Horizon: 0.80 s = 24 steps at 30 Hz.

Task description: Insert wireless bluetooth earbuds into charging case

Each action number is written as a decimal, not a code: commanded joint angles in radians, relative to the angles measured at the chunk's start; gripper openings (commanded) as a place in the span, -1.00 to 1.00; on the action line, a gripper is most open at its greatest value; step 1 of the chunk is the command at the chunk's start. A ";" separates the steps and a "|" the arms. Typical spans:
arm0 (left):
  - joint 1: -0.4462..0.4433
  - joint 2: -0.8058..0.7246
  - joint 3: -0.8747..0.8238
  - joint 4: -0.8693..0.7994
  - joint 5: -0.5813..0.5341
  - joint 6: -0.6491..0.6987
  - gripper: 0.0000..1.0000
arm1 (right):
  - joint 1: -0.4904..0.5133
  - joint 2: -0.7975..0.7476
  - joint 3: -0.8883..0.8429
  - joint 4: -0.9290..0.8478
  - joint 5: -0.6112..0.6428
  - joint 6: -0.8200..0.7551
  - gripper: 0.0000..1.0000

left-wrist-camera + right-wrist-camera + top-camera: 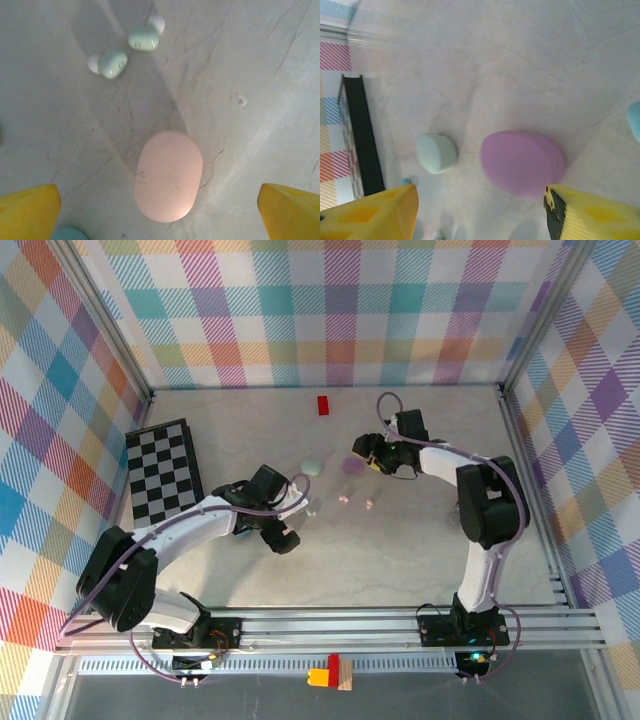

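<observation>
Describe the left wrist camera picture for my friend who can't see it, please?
A smooth pink pebble-shaped case lies flat on the pale marbled table, between the wide-apart yellow fingertips of the open left gripper, which do not touch it. Beyond it sit two tiny pale mint earbuds, side by side.

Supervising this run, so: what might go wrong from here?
The pink case looks closed under the open left tool, so no bud fits yet. The two mint earbuds lie loose beyond it; a sweep might scatter them. A finger of the right tool overlaps the edge of the lilac case and might nudge it.
</observation>
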 commanded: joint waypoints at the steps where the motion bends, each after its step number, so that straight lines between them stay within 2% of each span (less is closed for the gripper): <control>1: -0.013 0.051 0.046 -0.075 -0.023 0.024 0.98 | -0.002 -0.086 -0.042 -0.045 0.012 -0.047 0.35; 5: -0.013 0.121 0.068 -0.104 -0.027 0.021 0.93 | -0.003 -0.154 -0.099 -0.048 0.019 -0.048 0.36; 7: -0.015 0.151 0.072 -0.112 -0.025 0.021 0.81 | -0.003 -0.183 -0.119 -0.059 0.029 -0.056 0.36; 10: -0.016 0.189 0.074 -0.115 0.001 0.020 0.77 | -0.003 -0.212 -0.131 -0.076 0.045 -0.067 0.37; 20: -0.016 0.180 0.047 -0.044 0.040 0.003 0.05 | -0.005 -0.245 -0.150 -0.060 0.024 -0.055 0.37; 24: -0.015 0.174 0.040 -0.025 0.040 0.003 -0.15 | -0.004 -0.253 -0.162 -0.072 0.019 -0.059 0.38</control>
